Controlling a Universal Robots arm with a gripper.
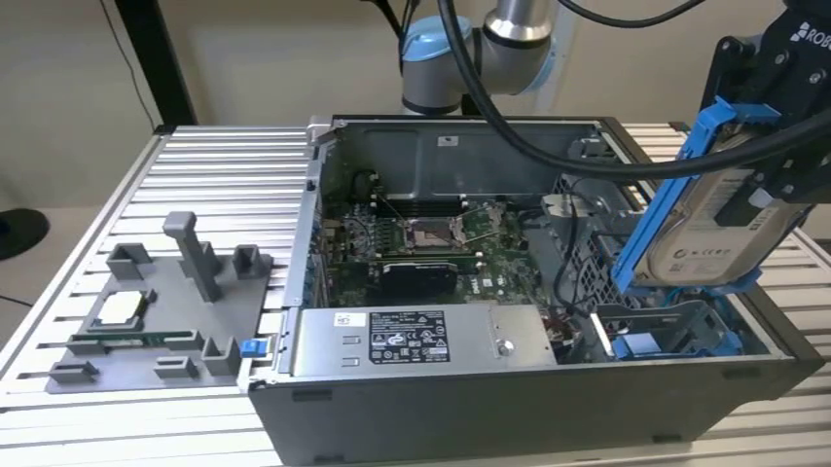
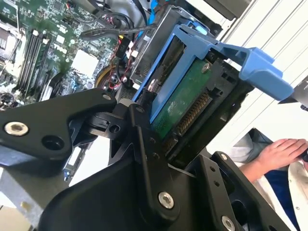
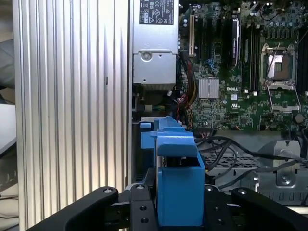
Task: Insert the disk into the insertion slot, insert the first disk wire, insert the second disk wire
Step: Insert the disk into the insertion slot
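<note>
1 gripper [image 3: 175,211] holds disk [image 1: 707,233] over insertion slot [image 1: 665,341]

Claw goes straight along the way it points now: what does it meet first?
Probably the insertion slot. The claw, shut on the disk, points down toward the slot's blue rails, so the disk's lower edge would touch first. Depth is unclear, so I can't judge the alignment.

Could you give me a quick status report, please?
Hand shut on disk. Disk tilted, held over slot, not yet in. Black cables close beside slot.
</note>
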